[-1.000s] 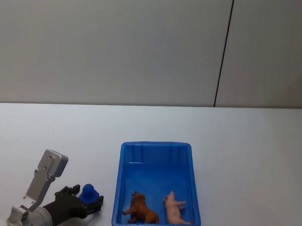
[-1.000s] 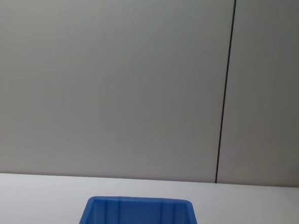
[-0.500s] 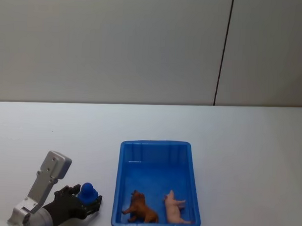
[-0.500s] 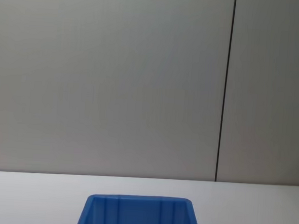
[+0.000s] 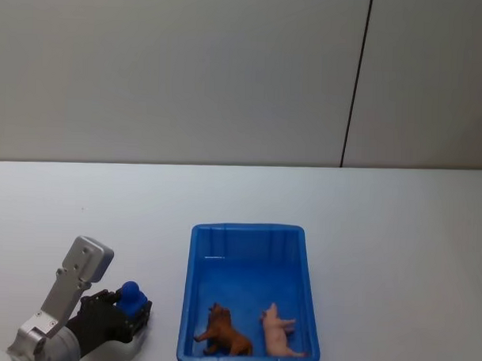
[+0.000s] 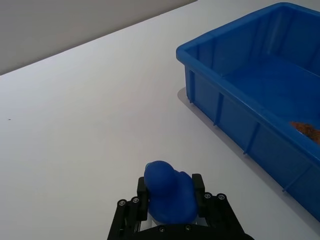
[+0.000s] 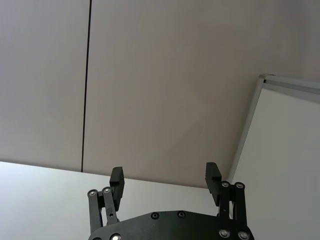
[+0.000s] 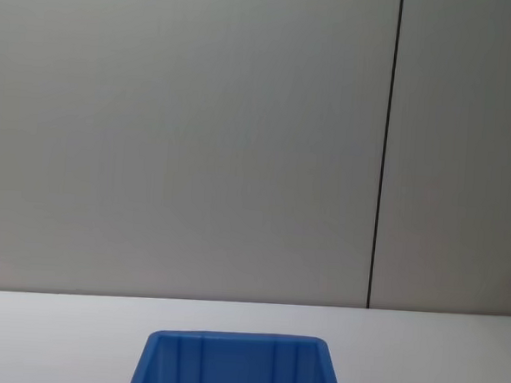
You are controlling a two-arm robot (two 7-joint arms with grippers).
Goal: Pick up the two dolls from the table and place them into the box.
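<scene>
My left gripper [image 5: 133, 309] is shut on a small blue doll [image 5: 130, 295], just above the table [image 5: 397, 233] and a short way left of the box [image 5: 247, 227]. In the left wrist view the blue doll [image 6: 170, 196] sits clamped between the black fingers [image 6: 143, 192], with the box [image 6: 235, 115] off to one side. A brown animal doll [image 5: 224, 332] and a pink pig doll [image 5: 277, 332] lie side by side in the near end of the box. My right gripper [image 7: 165, 175] is open, holds nothing and points at the wall.
The box's far rim [image 8: 238, 340] shows at the bottom of the chest view. A grey wall with a dark vertical seam [image 5: 355, 81] stands behind the table. Bare tabletop spreads left, right and beyond the box.
The left gripper, now shut on the blue doll, has shifted slightly left, away from the box. The two animals in the box have not moved.
</scene>
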